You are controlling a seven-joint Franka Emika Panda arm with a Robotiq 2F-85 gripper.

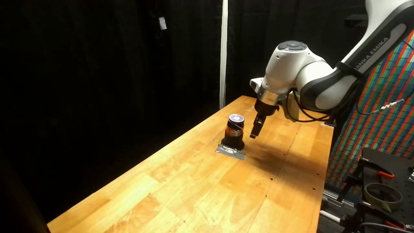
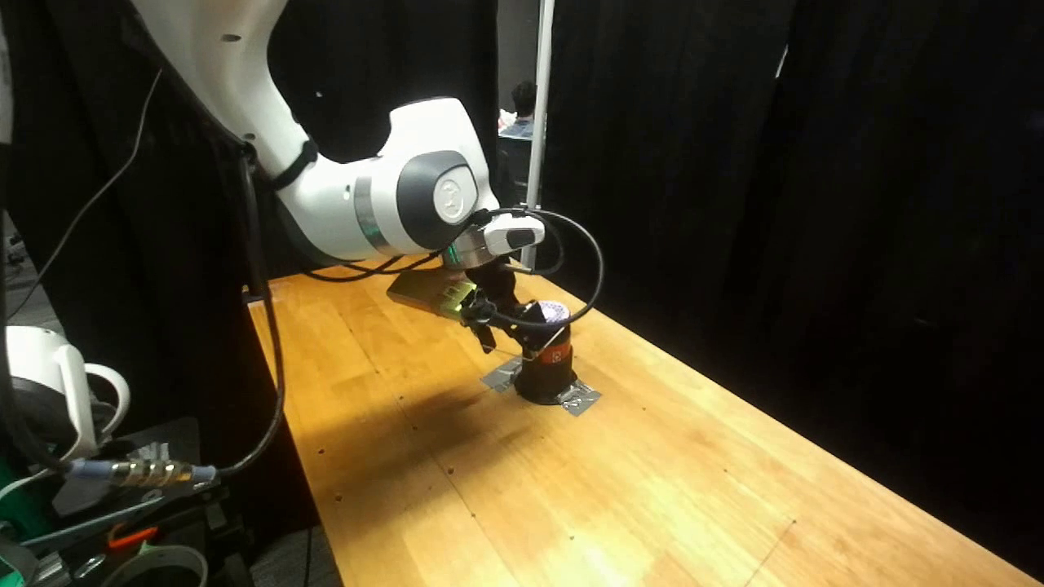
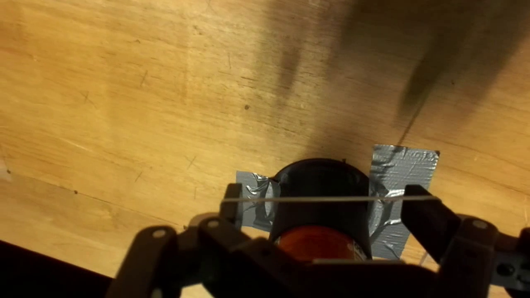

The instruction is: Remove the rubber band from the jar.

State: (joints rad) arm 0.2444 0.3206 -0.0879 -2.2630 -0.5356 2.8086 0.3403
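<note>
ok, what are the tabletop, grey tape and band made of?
Tabletop: wood, light sheen; grain and joined strips show.
Grey tape: likely cloth-backed duct tape, silvery shine; wrinkles, fine ribbing.
Band: probably rubber, dull, pale; pulled thin and straight, too fine to confirm.

The jar (image 1: 234, 131) stands upright just beside the gripper (image 3: 324, 198), dark-bodied, with an orange label around its middle, a pale patterned top and a black lower part. The rubber band (image 3: 327, 199), thin and pale, lies taut in a straight line between the gripper's parted fingertips (image 3: 418, 209); in an exterior view a strand (image 1: 239, 127) of it slants from there up across the jar's upper side.
</note>
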